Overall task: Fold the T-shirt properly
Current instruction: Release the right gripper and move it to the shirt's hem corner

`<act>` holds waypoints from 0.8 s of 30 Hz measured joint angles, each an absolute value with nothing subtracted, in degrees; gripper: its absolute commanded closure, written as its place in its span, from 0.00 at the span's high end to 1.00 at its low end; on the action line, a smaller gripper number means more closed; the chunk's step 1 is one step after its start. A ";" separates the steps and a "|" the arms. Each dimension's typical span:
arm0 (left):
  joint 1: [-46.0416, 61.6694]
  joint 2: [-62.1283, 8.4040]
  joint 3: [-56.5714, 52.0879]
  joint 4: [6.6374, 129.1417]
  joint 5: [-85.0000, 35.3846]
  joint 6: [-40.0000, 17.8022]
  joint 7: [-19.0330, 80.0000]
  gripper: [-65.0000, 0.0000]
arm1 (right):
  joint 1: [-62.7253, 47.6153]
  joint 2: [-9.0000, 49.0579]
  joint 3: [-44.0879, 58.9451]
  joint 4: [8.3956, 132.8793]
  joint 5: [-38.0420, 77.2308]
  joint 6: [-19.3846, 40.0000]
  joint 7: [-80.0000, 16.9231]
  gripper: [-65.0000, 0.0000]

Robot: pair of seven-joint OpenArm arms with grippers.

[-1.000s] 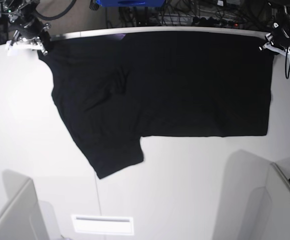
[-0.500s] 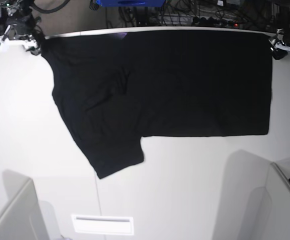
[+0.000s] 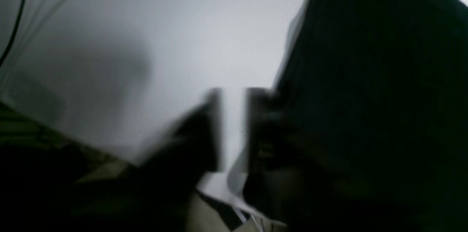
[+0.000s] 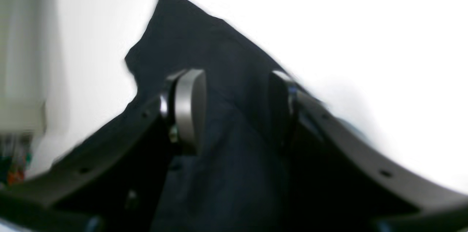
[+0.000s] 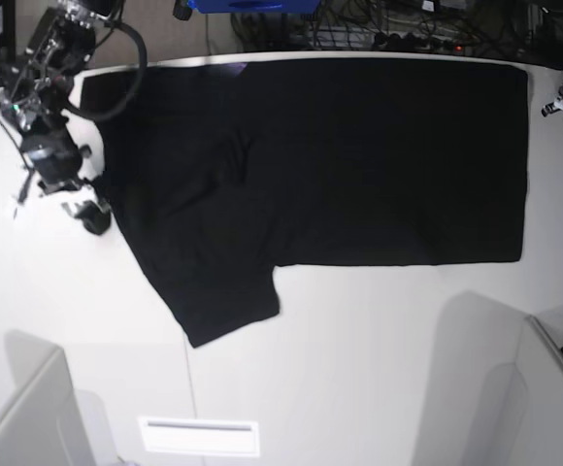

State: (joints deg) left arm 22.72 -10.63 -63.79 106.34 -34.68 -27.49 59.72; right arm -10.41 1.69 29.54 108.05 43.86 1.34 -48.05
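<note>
Right gripper (image 5: 85, 216) has moved above T-shirt (image 5: 359, 165) edge, fingers apart; left fingers nearly together

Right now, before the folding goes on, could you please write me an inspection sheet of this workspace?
Surface: white table, bare around the shirt.
Job's things: T-shirt flat, plain black side up, one sleeve pointing to the near edge.
Clutter: nothing seen.
Grippers: right gripper open, above the shirt's edge; left gripper blurred, shut, beside the cloth, nothing seen held.
Cables: tangle behind the far edge.
Surroundings: grey partitions at the near corners.
</note>
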 measured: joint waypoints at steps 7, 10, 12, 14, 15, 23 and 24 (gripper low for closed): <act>22.83 -10.44 -63.92 106.28 -34.46 -27.46 59.92 0.00 | 8.14 5.50 23.22 84.49 38.79 1.43 -47.05 0.42; 22.85 -10.48 -64.16 106.28 -34.41 -27.46 59.92 0.00 | 15.79 5.98 21.67 72.51 29.50 1.76 -46.72 0.42; 22.87 -10.48 -64.29 106.28 -34.33 -27.46 59.92 0.00 | 20.01 5.78 20.69 66.72 26.28 1.69 -45.91 0.45; 23.53 -10.55 -64.27 106.28 -34.35 -27.46 59.90 0.00 | 23.33 5.67 19.44 61.84 25.52 3.60 -42.59 0.51; 23.86 -10.52 -64.23 106.30 -34.35 -27.46 59.77 0.00 | 24.84 5.76 18.90 59.22 25.36 4.01 -41.19 0.52; 24.97 -10.46 -64.34 106.28 -34.41 -27.49 59.77 0.00 | 30.92 7.70 12.75 43.75 24.29 5.45 -40.12 0.53; 24.95 -10.44 -64.34 106.26 -34.11 -27.46 59.79 0.00 | 31.03 7.49 11.68 43.75 24.43 5.50 -40.23 0.53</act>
